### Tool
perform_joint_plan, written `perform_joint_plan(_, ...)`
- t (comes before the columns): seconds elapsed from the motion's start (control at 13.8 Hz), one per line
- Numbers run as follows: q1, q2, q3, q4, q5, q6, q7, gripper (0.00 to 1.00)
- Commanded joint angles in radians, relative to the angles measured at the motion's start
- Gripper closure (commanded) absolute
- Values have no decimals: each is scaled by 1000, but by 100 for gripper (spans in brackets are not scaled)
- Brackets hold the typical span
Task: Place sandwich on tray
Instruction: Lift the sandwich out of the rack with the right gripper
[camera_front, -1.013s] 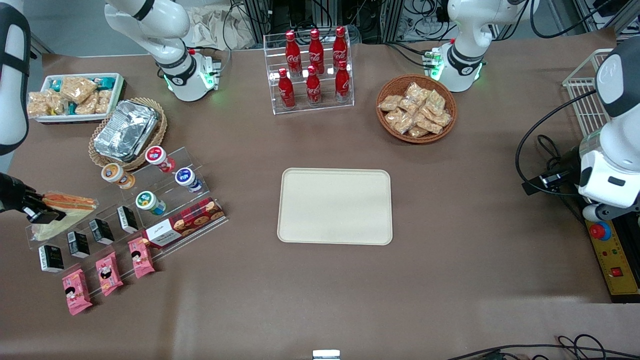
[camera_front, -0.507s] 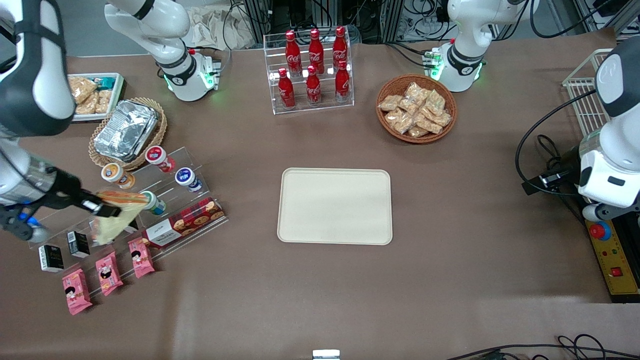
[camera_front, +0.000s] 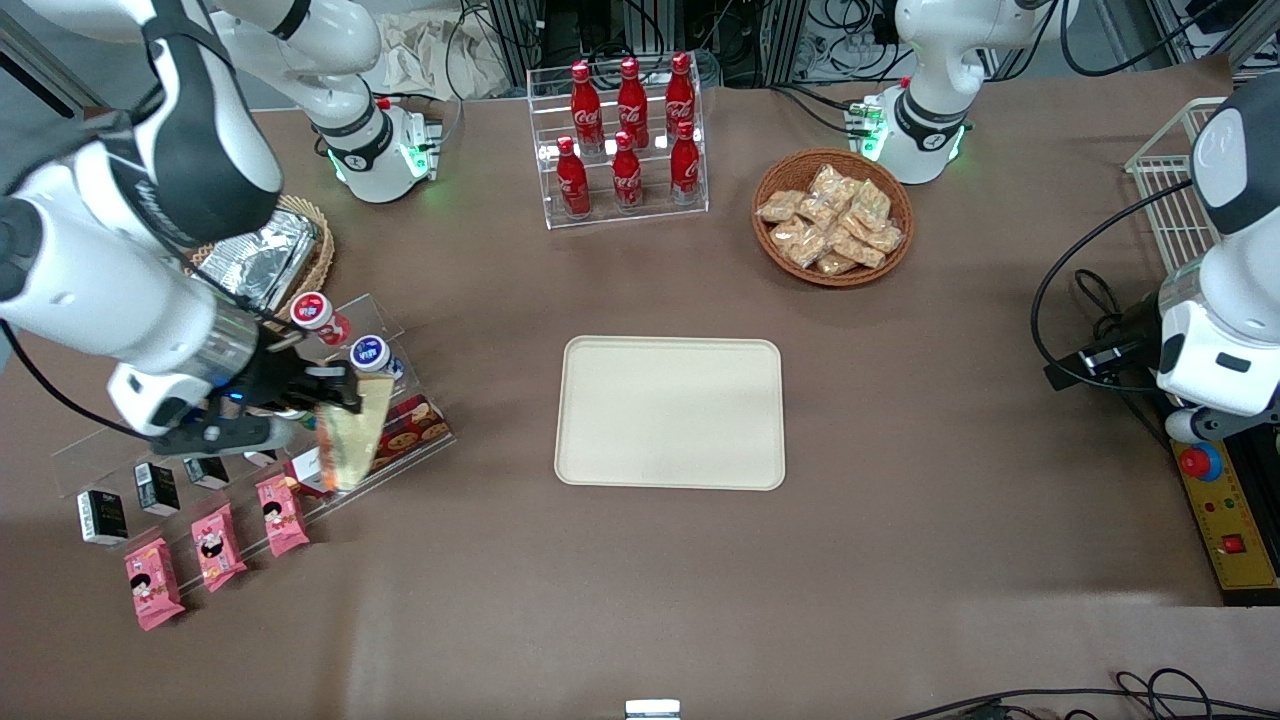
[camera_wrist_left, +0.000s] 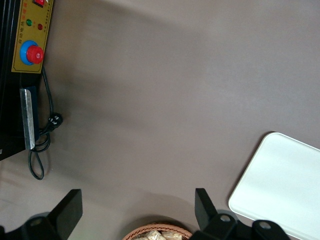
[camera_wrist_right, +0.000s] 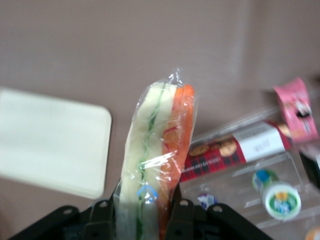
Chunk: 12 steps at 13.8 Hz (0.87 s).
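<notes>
My right gripper (camera_front: 330, 395) is shut on the sandwich (camera_front: 352, 436), a wrapped wedge of pale bread with green and orange-red layers. It hangs in the air above the clear stepped snack shelf (camera_front: 395, 335), toward the working arm's end of the table. In the right wrist view the sandwich (camera_wrist_right: 157, 150) stands between the two black fingers (camera_wrist_right: 177, 215), my gripper (camera_wrist_right: 144, 220) closed on its base. The cream-beige tray (camera_front: 670, 412) lies flat in the middle of the table, apart from the sandwich; it also shows in the right wrist view (camera_wrist_right: 47, 142) and the left wrist view (camera_wrist_left: 282, 185).
Under the gripper the shelf holds yogurt cups (camera_front: 369, 352), a red plaid cookie box (camera_front: 405, 432), black cartons (camera_front: 102, 515) and pink packets (camera_front: 280, 513). A foil tray in a basket (camera_front: 262, 260), a cola bottle rack (camera_front: 625, 135) and a basket of snack packets (camera_front: 832, 217) stand farther from the camera.
My gripper has carried the sandwich from the working arm's end of the table across the snack shelf toward the tray. The sandwich now hangs more upright, point down.
</notes>
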Motion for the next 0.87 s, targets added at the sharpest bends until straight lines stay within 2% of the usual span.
perform_joint_plan(0.0,58,93,1,53,-44,42,-226,62)
perform_joint_plan(0.14,129,141,1,99,-171,64,-284,62)
perform_joint_plan(0.29,204,199,1,177,-265,64,-336,64)
perform_joint_plan(0.36,229,219,1,203,-288,67,-371,64)
perform_joint_plan(0.51,253,260,1,247,-290,94,-434,66)
perform_joint_plan(0.65,287,274,0,252,-291,146,-508,72)
perform_joint_plan(0.8,333,297,-3,252,-299,177,-525,71)
